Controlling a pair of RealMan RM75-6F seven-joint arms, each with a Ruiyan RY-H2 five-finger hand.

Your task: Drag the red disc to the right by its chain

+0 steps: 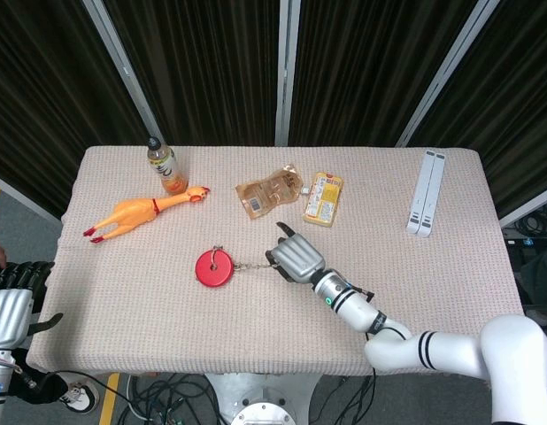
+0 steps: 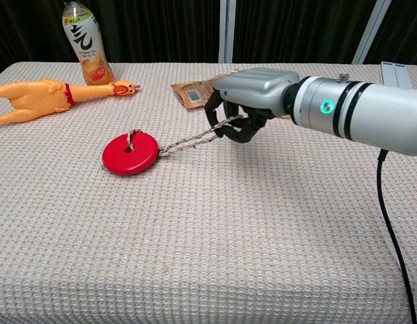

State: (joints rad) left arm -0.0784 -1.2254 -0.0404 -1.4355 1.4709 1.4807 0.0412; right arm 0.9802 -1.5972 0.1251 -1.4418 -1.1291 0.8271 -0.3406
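**Red disc on its chain, gripped and ready to drag**

Red and flat, the disc (image 2: 130, 153) lay on the table (image 2: 208, 270) to the left of the right hand's fingers, well short of them, with nothing between but the chain (image 2: 191, 139). The chain ran from the loop at the disc's centre up and rightward into the fingers (image 2: 239, 128) of the right hand (image 2: 245, 108), which were curled closed around its far end, lifting that end off the cloth. Its long axis lay left to right, rising toward the fingers, and it looked nearly taut.

The grip seemed made, so the step in hand was likely the start of the pull. The next move called for a steady sweep to the right, kept low, so the disc would slide rather than tip.

The left hand (image 1: 15, 297) rested far to the left at the table's edge; its fingers were open, not curled.
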